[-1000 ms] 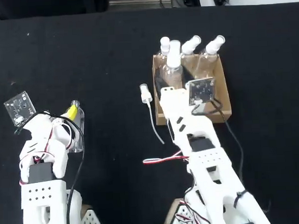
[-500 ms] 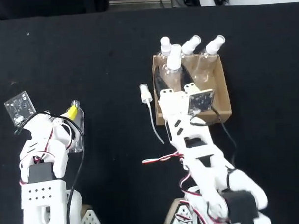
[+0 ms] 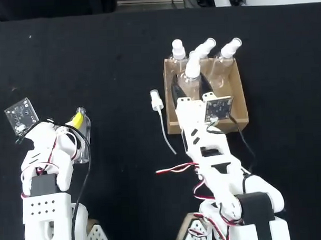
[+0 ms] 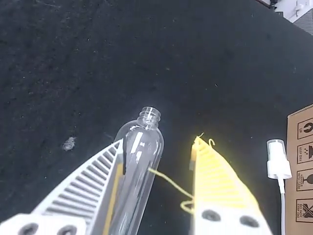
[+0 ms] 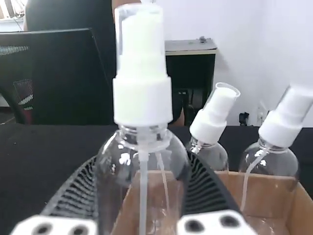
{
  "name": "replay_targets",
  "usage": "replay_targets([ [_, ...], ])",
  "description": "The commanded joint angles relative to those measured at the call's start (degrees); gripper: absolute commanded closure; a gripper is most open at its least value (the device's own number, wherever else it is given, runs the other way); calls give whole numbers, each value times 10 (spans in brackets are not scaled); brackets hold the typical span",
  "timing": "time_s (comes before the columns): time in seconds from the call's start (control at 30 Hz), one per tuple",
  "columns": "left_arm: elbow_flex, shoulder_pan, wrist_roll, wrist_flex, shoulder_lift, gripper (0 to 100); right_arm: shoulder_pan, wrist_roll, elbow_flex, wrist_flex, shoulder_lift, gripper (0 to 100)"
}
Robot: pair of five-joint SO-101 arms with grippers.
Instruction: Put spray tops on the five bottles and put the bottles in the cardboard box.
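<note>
A clear bottle without a top (image 4: 141, 156) lies between the fingers of my left gripper (image 4: 159, 144), against the white finger; a gap separates it from the yellow finger (image 4: 215, 181). In the high view this bottle (image 3: 83, 141) sits at the table's left by the left gripper (image 3: 76, 123). My right gripper (image 5: 139, 196) is shut on a bottle with a spray top (image 5: 142, 122), held upright over the cardboard box (image 3: 237, 114). Three capped bottles (image 3: 206, 45) lean in the box's far end. A loose spray top (image 3: 156, 101) lies left of the box.
The loose top's thin tube (image 3: 166, 135) trails toward the right arm's base. The black table stretches open between the two arms and behind the box. Red and white wires (image 3: 175, 169) hang beside the right arm.
The right arm has drawn back toward its base, bringing its capped bottle lower and closer over the box. The left arm and its bottle have not moved.
</note>
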Motion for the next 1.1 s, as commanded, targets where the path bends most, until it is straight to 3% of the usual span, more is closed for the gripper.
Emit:
replay_targets([
  [0.0, -8, -6, 6, -12, -4, 787, 17, 4, 7, -19, -4, 988],
  [0.53, -12, -7, 6, -13, -4, 787, -3, 4, 24, -20, 0, 988],
  [0.7, -14, -7, 6, -13, -4, 787, -8, 4, 51, -92, 0, 988],
  [1.07, -14, -7, 6, -13, -4, 787, -8, 2, 43, -83, 1, 988],
])
